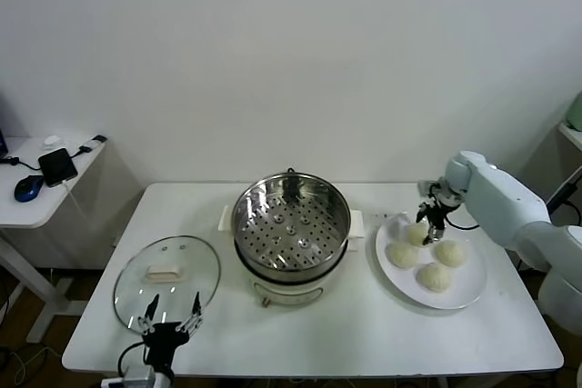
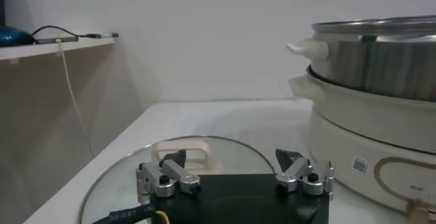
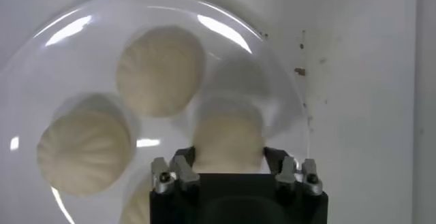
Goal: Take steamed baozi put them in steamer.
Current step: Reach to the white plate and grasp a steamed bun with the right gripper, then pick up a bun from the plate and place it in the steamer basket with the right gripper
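White desk (image 1: 364, 333) with rounded corners stands against plain white wall (image 1: 291, 52). Left of desk: lower white side table (image 1: 36, 206) on angled legs, carrying black phone (image 1: 56, 166), blue mouse (image 1: 28, 187), cables. Dark floor visible beneath side table. Even, diffuse light; soft shadows on desk.

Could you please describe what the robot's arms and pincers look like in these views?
The right arm has smooth, rounded white casings, ending in a small black right pincer with silver metal finger mounts. The left pincer matches: black body, silver screwed knuckles, dark tips, with a black cable at its base.
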You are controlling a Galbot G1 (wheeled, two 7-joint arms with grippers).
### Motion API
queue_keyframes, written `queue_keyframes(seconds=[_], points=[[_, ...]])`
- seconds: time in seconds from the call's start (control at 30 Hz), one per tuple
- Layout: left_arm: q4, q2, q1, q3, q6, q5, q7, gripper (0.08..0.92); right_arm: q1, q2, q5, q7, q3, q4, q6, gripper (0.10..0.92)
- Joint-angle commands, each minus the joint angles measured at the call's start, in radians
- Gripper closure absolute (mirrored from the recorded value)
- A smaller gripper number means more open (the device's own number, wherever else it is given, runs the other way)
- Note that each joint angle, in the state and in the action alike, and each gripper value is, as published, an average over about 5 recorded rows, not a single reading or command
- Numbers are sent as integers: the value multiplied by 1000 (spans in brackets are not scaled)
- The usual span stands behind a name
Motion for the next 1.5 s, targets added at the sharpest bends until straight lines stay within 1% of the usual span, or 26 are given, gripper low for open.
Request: queue_keyframes(seconds=[0.03,0.1,0.17,0.27,0.37,0.53,0.63,0.7,0.8,0.9,1.03,1.2,1.27,1.33,1.5], points=[[0,-3,3,2,0,4,-1,177,12,-1,15,-9,3,22,-4,435],[-2,-3,4,2,0,5,-1,177,55,-24,58,-12,-39,75,-10,444],[-5,-4,5,2,0,6,-2,177,135,-55,132,-18,-122,161,-16,447],[-8,-5,2,4,1,9,-2,177,310,-87,264,-30,-288,302,-19,448],[-14,-8,0,7,2,12,-2,177,521,-77,378,-38,-460,440,6,447],[-18,-7,0,11,1,12,-3,177,757,17,513,-18,-596,694,103,443],[-16,-3,0,13,1,12,-3,177,809,97,537,4,-619,815,169,440],[-15,1,0,14,1,11,-2,177,813,154,526,18,-633,858,237,440],[-14,6,-2,15,1,10,-2,177,770,220,439,37,-635,853,390,440],[-16,9,-2,16,1,9,-2,177,694,256,308,39,-611,790,526,440],[-20,12,0,18,0,9,-2,177,583,273,146,41,-563,684,616,440],[-16,15,2,24,-4,13,-3,177,431,302,-86,84,-450,501,710,440],[-15,14,2,26,-5,15,-3,177,392,315,-132,105,-422,442,724,440],[-14,14,3,28,-6,15,-3,177,367,325,-146,115,-408,402,729,440],[-11,15,4,25,-10,15,-4,177,322,345,-171,136,-375,344,729,440]])
